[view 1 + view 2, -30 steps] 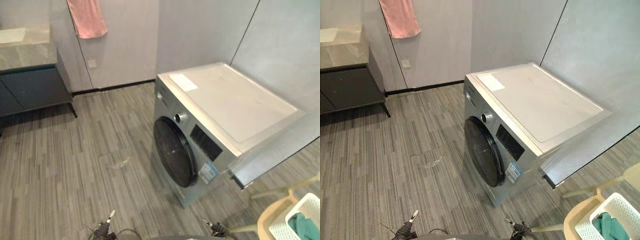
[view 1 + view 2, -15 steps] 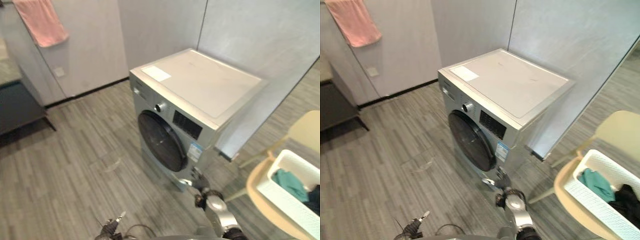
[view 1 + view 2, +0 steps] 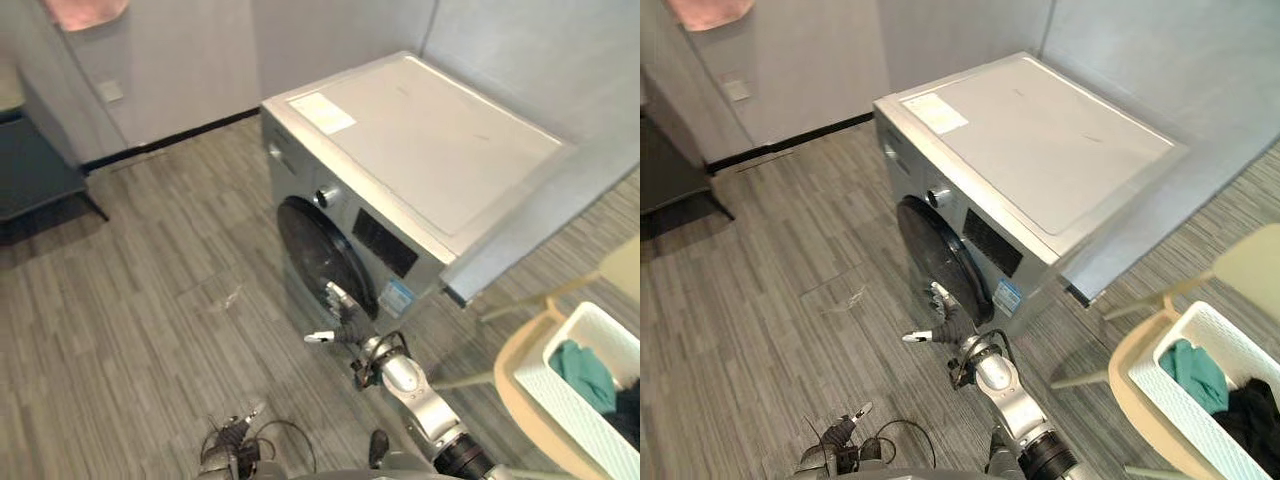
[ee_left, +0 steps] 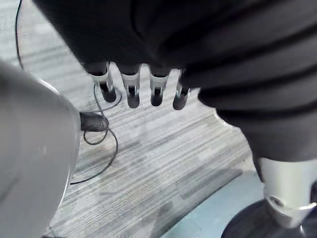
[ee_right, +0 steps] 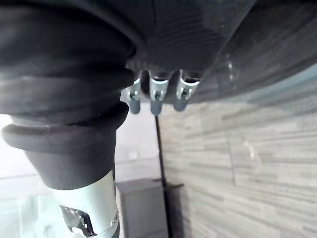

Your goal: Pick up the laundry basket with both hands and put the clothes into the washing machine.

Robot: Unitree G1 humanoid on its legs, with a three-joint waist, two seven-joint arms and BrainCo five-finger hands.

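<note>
The silver washing machine [image 3: 420, 140] stands in the middle, its round dark door [image 3: 320, 255] closed. My right hand [image 3: 343, 312] is open, fingers spread, right in front of the door's lower edge; whether it touches the door I cannot tell. Its straight fingers [image 5: 156, 94] hold nothing. The white laundry basket [image 3: 1170, 410] sits on a beige chair [image 3: 515, 350] at the lower right, with a teal garment [image 3: 1185, 365] and a dark one [image 3: 1240, 415] inside. My left hand [image 3: 835, 450] hangs low over the floor, its fingers [image 4: 131, 91] straight and holding nothing.
A pink towel [image 3: 85, 10] hangs on the wall at the upper left, above a dark cabinet [image 3: 30, 170]. A grey partition wall [image 3: 540, 50] runs behind the machine. Grey plank floor [image 3: 130, 300] lies left of the machine.
The camera has turned, shifting the whole picture. My right arm has risen and reached from beside the machine's lower front to the door. The basket stays on the chair.
</note>
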